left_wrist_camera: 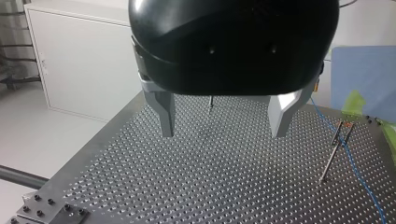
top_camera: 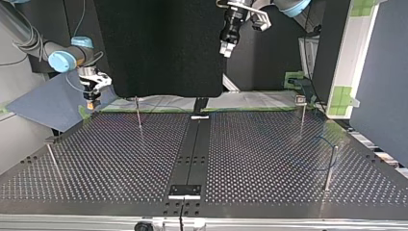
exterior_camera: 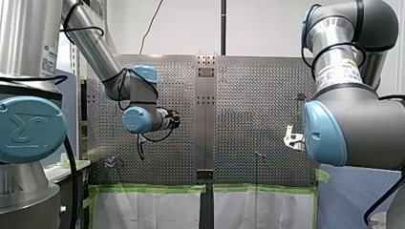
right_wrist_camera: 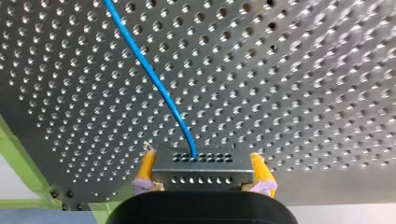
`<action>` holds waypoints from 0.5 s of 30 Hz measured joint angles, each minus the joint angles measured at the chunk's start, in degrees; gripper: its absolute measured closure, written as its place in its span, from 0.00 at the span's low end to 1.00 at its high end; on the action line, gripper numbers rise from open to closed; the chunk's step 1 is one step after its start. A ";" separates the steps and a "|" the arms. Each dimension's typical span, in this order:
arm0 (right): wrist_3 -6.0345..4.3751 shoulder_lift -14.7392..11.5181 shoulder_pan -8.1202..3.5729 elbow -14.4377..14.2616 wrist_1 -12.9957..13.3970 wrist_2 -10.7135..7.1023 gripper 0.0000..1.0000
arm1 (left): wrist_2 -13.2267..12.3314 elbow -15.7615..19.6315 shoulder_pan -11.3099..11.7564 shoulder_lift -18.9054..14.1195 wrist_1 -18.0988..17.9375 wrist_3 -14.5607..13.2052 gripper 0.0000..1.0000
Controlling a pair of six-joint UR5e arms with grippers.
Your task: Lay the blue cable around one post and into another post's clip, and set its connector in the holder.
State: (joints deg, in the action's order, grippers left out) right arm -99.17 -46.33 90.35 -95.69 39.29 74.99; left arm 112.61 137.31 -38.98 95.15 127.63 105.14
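Observation:
In the right wrist view my right gripper (right_wrist_camera: 201,161) is shut, its yellow pads clamped on the two ends of a dark grey connector (right_wrist_camera: 201,171) dotted with small holes. The blue cable (right_wrist_camera: 154,84) runs from the connector's middle out over the perforated table. The top view shows that gripper (top_camera: 91,103) low at the table's far left corner. My left gripper (left_wrist_camera: 223,133) hangs open and empty above the table, its metal fingers wide apart. It is high up in the top view (top_camera: 225,49). Beside it the blue cable (left_wrist_camera: 359,177) passes a thin post with a clip (left_wrist_camera: 334,154).
Thin upright posts stand on the perforated table (top_camera: 269,159): one at the far left (top_camera: 138,113), one at the far right (top_camera: 302,113), one at the near right (top_camera: 331,166), one at the left edge (top_camera: 53,161). A small bracket (top_camera: 184,191) sits on the dark centre strip.

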 joint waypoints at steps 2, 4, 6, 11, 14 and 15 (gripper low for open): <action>0.04 -1.27 0.32 -0.23 -0.64 -0.05 1.00 | -0.03 0.00 0.04 0.00 0.00 -0.01 0.00; 0.06 -2.43 0.65 -0.33 -0.99 -0.10 1.00 | -0.04 0.01 0.08 0.00 0.00 -0.01 0.00; 0.08 -3.80 1.06 -0.38 -1.37 -0.12 1.00 | -0.06 0.02 0.09 0.00 0.00 -0.01 0.00; -0.18 -7.18 1.89 -0.40 -2.90 0.04 1.00 | -0.07 -0.01 0.11 0.01 0.00 0.07 0.00; -1.00 -9.07 2.25 -0.41 -3.55 0.08 1.00 | -0.07 0.00 0.12 0.01 0.00 0.12 0.00; -1.43 -9.65 2.33 -0.41 -3.65 0.10 1.00 | -0.07 0.01 0.13 0.00 0.00 0.12 0.00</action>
State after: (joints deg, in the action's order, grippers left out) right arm -100.60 -55.98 92.68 -96.10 35.65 75.09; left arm 112.54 137.32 -38.86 95.16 127.63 105.26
